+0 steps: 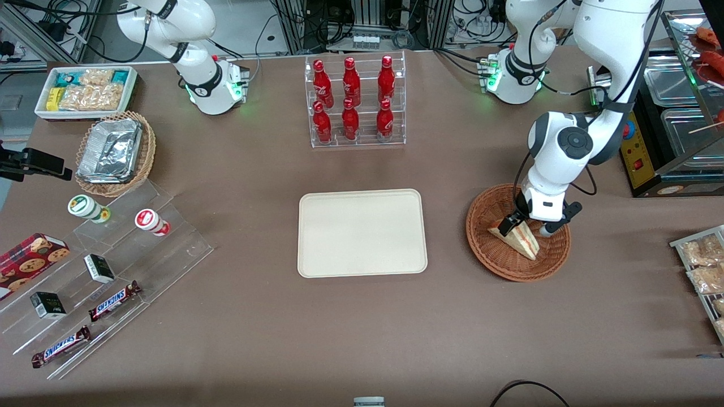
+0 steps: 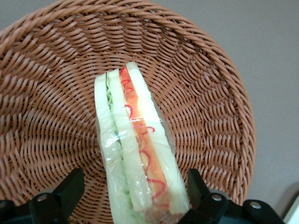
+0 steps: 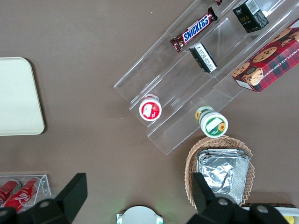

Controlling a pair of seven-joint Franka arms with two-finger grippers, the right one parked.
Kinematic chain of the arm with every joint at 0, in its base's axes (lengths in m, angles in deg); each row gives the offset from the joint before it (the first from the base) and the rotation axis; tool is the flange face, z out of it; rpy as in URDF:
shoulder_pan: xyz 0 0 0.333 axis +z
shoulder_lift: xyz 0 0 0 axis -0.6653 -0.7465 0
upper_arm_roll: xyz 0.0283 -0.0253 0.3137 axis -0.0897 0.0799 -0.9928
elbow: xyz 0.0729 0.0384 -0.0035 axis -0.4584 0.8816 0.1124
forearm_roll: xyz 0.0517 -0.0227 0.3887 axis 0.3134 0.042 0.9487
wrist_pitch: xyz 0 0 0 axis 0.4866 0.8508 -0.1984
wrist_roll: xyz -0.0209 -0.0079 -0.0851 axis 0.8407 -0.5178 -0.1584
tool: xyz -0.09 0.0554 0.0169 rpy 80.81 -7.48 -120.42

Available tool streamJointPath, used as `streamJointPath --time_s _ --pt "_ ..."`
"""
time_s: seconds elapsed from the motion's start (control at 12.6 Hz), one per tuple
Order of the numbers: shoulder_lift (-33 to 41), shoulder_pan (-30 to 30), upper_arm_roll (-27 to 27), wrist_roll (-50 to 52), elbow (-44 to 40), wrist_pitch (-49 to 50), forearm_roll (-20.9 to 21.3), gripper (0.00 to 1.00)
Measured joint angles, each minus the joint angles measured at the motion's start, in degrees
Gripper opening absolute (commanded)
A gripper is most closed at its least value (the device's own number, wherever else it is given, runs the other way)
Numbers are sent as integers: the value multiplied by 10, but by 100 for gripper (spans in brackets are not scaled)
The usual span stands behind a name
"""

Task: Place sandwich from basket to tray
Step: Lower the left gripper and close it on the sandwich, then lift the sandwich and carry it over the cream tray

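Note:
The clear-wrapped sandwich [image 1: 519, 238] [image 2: 135, 154], white bread with red-orange and green layers, lies in the reddish-brown wicker basket [image 1: 498, 265] [image 2: 42, 107]. My left gripper [image 1: 516, 224] [image 2: 134, 191] is lowered into the basket with its fingers open, one on each side of the sandwich's wide end. One black finger [image 2: 69, 189] stands apart from the wrap, and the other finger [image 2: 198, 186] is close against it. The cream-beige tray [image 1: 362, 265] lies flat beside the basket, toward the parked arm's end, with nothing on it.
A clear rack of red bottles [image 1: 353, 102] stands farther from the camera than the tray. Acrylic steps with snacks [image 1: 113, 265], a tan basket of foil containers [image 1: 113, 152] and a white snack box [image 1: 85, 90] sit toward the parked arm's end. Snack packets [image 1: 701, 265] lie toward the working arm's end.

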State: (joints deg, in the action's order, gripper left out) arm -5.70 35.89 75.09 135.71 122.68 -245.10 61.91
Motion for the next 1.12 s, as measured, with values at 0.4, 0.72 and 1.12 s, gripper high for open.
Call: streamJointPath --time_s 0.4,0.72,1.12 --pt "-1 0 -1 2 -10 0 0 0" --pt "36 0 0 0 -29 67 2 0" --pt "81 -73 17 -1 -227 415 6 0"
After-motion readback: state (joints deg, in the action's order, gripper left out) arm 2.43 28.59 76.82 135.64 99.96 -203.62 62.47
